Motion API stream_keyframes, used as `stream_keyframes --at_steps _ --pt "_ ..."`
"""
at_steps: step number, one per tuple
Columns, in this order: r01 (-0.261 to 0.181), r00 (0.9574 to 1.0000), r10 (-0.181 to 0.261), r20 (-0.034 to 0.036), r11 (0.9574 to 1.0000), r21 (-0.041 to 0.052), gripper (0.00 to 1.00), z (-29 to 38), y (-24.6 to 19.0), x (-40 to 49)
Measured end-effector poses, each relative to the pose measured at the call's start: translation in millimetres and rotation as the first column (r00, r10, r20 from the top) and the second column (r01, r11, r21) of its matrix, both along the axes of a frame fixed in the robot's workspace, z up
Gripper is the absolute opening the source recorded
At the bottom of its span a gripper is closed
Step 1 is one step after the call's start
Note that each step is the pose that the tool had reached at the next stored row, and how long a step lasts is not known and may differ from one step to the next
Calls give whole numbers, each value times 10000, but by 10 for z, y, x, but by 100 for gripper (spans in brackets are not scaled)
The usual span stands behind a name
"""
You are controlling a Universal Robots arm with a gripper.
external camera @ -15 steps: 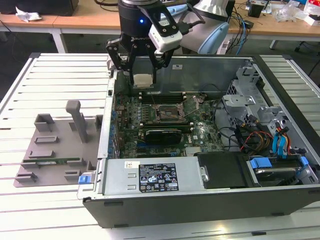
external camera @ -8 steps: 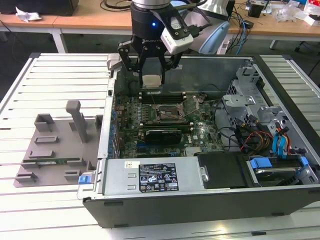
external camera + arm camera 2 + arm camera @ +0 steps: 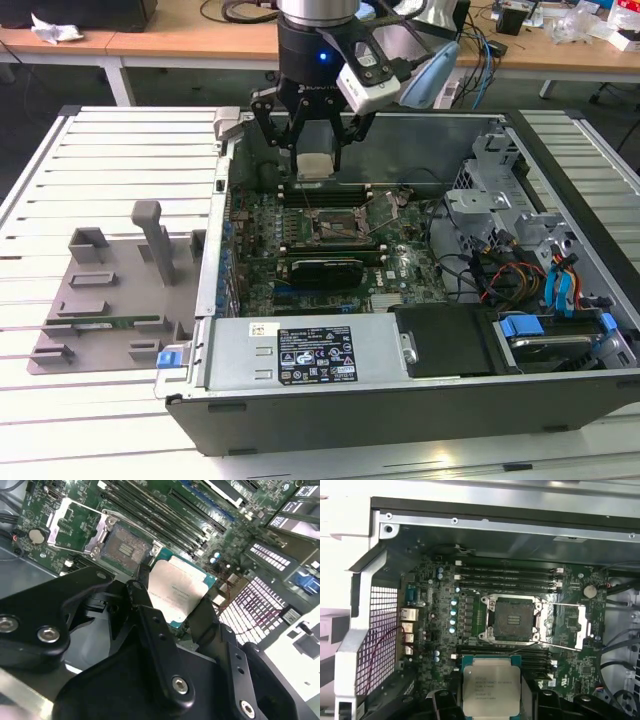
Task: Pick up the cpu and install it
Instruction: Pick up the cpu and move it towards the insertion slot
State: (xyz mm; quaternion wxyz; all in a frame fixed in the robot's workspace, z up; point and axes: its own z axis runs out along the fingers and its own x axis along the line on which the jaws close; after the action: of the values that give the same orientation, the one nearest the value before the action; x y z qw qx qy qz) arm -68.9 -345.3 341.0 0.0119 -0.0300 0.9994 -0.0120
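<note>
Up close, the gripper point(image 3: 172, 607) is clamping the cpu point(image 3: 177, 590) by two opposite edges, holding it flat in the air above the motherboard point(image 3: 405, 262), near the socket point(image 3: 512, 620) whose frame point(image 3: 565, 624) is standing open. I am judging this the carry step; seating is calling for squaring the cpu over that socket, gently.

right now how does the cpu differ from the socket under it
The cpu has a shiny silver-grey top; the socket is dark inside a metal frame. The cpu is in the air, clamped in the gripper; the socket sits fixed on the motherboard, empty and open. Both are square, of similar size.
</note>
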Motion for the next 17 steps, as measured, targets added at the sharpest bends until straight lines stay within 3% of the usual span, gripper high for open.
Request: stream_keyframes --at_steps 5,17 --pt "1 10000 -1 -1 10000 0 55 -78 27 110" --pt "0 10000 0 -3 10000 0 55 -203 56 272"
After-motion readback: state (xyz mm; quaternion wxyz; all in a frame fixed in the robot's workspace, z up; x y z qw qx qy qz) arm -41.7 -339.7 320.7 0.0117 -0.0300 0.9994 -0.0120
